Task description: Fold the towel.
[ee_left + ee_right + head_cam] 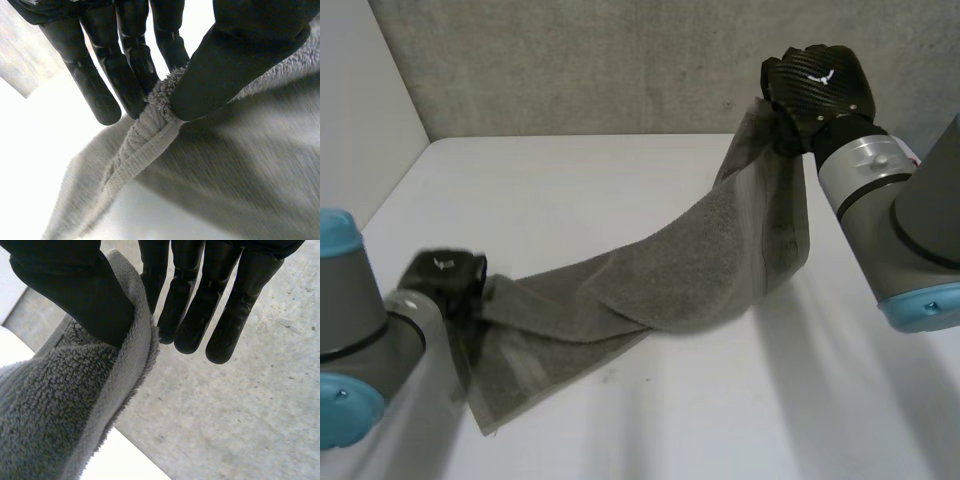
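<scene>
You're likely mid-fold: left hand (445,275) lower left, right hand (820,85) upper right, fingers (100,95) clamped on the grey towel (670,270); next bring its ends together.

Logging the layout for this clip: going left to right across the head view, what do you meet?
From the left: left arm → left hand, pinching one end of the towel → towel, sagging in between → right hand, holding the other end raised → right arm.
</scene>
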Robot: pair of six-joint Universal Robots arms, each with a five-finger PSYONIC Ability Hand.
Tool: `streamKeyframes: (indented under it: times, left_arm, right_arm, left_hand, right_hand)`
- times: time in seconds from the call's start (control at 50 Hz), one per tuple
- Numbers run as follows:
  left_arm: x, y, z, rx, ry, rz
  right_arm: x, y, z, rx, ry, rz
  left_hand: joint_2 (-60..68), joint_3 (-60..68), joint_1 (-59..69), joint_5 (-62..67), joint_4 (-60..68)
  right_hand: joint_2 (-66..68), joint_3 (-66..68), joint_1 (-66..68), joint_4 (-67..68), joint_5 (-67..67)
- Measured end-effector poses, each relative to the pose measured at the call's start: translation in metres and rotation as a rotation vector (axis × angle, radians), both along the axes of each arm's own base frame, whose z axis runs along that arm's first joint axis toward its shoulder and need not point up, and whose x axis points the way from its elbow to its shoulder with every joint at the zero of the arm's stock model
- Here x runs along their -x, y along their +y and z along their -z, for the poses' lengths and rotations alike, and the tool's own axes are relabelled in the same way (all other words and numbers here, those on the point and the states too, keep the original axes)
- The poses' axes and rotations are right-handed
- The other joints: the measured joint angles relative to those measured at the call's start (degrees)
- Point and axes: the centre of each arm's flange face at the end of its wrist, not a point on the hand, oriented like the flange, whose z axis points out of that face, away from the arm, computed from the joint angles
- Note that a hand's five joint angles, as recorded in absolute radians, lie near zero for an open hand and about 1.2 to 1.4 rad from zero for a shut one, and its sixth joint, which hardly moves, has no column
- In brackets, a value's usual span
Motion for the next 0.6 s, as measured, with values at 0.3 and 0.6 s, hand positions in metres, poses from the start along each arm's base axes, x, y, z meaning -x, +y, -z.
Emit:
streamKeyframes:
  times: [0.3,0.6]
  left_arm:
    - [0.003,0.024,-0.138,0.332,0.109,0.084]
    - [-0.003,0.037,-0.121,0.162,0.075,0.087]
  right_arm:
    - [0.045,-0.006,-0.003,-0.102,0.393,0.146]
    - [0.072,0.018,0.031,-0.287,0.652,0.154]
  left_hand:
    - [0.46,0.57,0.33,0.38,0.60]
    - [0.46,0.57,0.33,0.38,0.62]
  right_hand:
    - [0.00,0.00,0.00,0.00,0.00]
    - [0.00,0.00,0.00,0.00,0.00]
